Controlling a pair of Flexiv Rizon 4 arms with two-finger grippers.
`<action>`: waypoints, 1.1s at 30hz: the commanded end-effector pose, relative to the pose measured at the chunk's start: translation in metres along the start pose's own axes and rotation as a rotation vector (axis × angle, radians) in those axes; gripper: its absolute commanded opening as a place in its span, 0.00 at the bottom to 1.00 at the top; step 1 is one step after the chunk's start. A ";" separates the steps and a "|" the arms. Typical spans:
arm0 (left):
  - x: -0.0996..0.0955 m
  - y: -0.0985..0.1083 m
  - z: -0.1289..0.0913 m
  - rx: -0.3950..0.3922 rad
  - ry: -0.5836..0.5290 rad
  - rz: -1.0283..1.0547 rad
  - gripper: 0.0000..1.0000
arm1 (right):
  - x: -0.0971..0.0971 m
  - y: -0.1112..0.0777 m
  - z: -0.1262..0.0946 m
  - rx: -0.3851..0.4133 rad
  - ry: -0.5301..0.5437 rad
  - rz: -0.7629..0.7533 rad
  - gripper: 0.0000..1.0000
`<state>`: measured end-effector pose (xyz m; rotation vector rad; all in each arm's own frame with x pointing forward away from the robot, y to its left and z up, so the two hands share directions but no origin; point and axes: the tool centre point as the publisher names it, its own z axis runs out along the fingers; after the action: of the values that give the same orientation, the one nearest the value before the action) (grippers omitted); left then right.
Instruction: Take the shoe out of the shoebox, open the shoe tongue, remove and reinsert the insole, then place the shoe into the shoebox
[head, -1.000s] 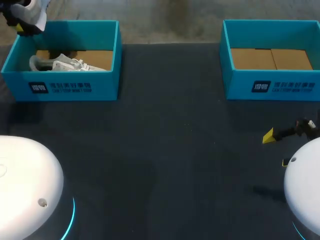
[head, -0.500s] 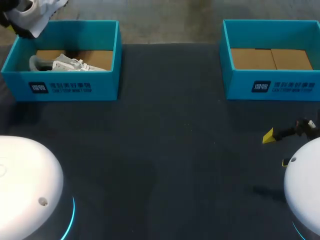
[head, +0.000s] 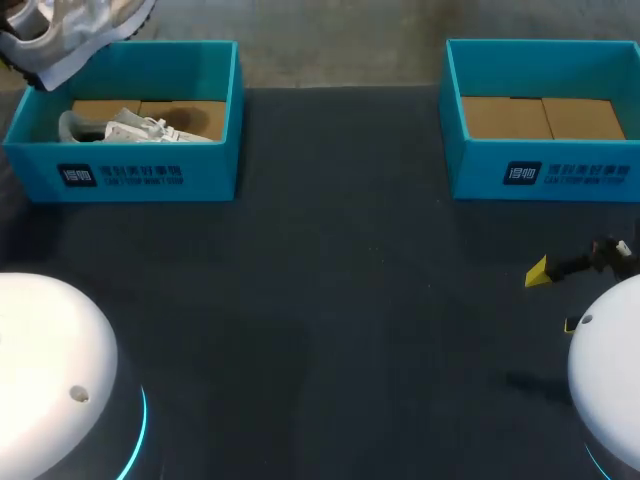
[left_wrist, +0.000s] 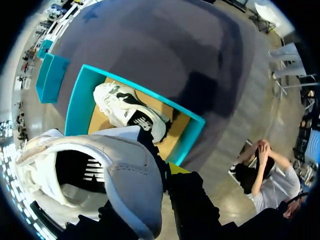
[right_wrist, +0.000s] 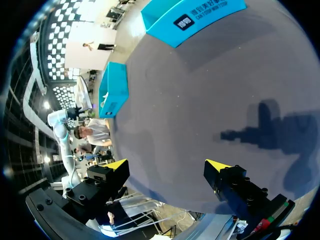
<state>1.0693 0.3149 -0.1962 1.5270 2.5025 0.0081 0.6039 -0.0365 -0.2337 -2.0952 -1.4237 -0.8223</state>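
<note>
Sneaker status: white-and-grey mesh sneaker (left_wrist: 100, 185) is aloft over the far-left corner of the teal cardboard shoebox (head: 140, 175), clear of the rim. The left end effector (left_wrist: 161, 167) is clenched on its heel collar, apparently one finger inside the opening, one outside. Judgement: light item, soft padded upper, stiffer rubber sole. A collar-only grip is thin, so it could pivot or fold; for tongue and insole work, better to pin heel/sole w/ one arm. A second matching sneaker (head: 130, 127) lies in the same box. The right end effector (right_wrist: 167, 169) is spread wide, empty, well above the dark desk (head: 330, 300), well apart from the other teal box (head: 545, 175).
</note>
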 end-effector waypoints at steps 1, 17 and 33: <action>0.002 0.013 -0.003 0.028 -0.004 0.008 0.00 | 0.000 -0.011 -0.007 -0.016 -0.001 0.001 1.00; 0.003 0.014 0.001 -0.044 0.053 0.151 0.00 | 0.000 -0.011 -0.007 -0.016 -0.001 0.001 1.00; 0.012 0.037 0.016 -0.065 0.143 0.565 0.00 | 0.000 -0.011 -0.007 -0.016 -0.001 0.001 1.00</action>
<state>1.0973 0.3363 -0.2076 2.1814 2.0842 0.3024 0.6039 -0.0366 -0.2337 -2.0953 -1.4236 -0.8223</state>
